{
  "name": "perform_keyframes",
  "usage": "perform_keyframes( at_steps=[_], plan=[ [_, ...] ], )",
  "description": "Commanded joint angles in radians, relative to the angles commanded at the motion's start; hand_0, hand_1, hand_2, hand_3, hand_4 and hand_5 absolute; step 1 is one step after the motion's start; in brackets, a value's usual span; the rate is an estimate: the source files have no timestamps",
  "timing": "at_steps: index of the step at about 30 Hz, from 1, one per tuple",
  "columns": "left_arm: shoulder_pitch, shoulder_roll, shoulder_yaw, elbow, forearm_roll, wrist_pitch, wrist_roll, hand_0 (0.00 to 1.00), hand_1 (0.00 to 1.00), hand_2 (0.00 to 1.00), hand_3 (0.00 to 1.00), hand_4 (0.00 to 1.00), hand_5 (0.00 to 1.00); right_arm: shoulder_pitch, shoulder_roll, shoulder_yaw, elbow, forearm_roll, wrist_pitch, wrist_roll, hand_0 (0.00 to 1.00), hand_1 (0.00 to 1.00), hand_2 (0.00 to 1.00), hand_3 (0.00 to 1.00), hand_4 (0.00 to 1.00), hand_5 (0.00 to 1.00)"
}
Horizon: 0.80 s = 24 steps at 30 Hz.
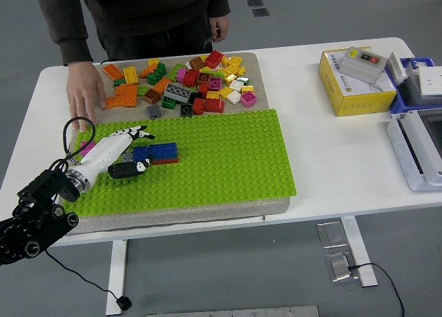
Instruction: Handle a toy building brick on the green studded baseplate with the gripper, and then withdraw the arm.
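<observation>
Blue rectangular toy brick [157, 151] lay long axis left-right on the green studded baseplate [221, 158], white-and-black left hand [123, 153] touching its left end, fingers spread, grasp unclear, loose coloured bricks [197, 82] behind, person's hand [85, 92] beside the baseplate's far-left corner.

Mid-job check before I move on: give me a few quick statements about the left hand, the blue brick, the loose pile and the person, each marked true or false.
1. The left hand is over the green baseplate, right beside the blue brick. True.
2. The blue brick lies in the loose brick pile. False: it sits on the baseplate, apart from the pile.
3. The person's hand rests on the table at the pile's left end. True.
4. The robot's right hand is reaching over the baseplate. False: no right hand is in view.
5. The yellow box stands on the baseplate. False: it stands on the white table, to the right of the baseplate.
</observation>
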Motion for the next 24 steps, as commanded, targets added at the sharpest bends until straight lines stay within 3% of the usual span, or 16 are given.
perform_keyframes(
  at_steps=[13,19,24],
  plan=[
    [-0.010,0.017,-0.013,-0.020,0.014,-0.007,0.008,0.991,0.998,0.998,0.806,0.576,0.481,0.002,-0.001,0.010,-0.001,-0.012,-0.003,-0.004,0.589,0.452,0.664,0.636,0.607,0.998],
    [-0.005,0.067,-0.025,-0.108,0.016,-0.027,0.033,0.990,0.998,0.998,0.805,0.580,0.486,0.001,-0.006,0.009,-0.002,-0.006,-0.004,-0.001,0.590,0.452,0.664,0.636,0.607,0.998],
    [0.031,0.135,-0.082,-0.219,0.012,-0.061,0.088,0.989,0.997,0.998,0.798,0.596,0.516,-0.003,-0.009,0.005,-0.004,0.002,-0.005,0.004,0.590,0.452,0.663,0.632,0.607,0.998]
  ],
)
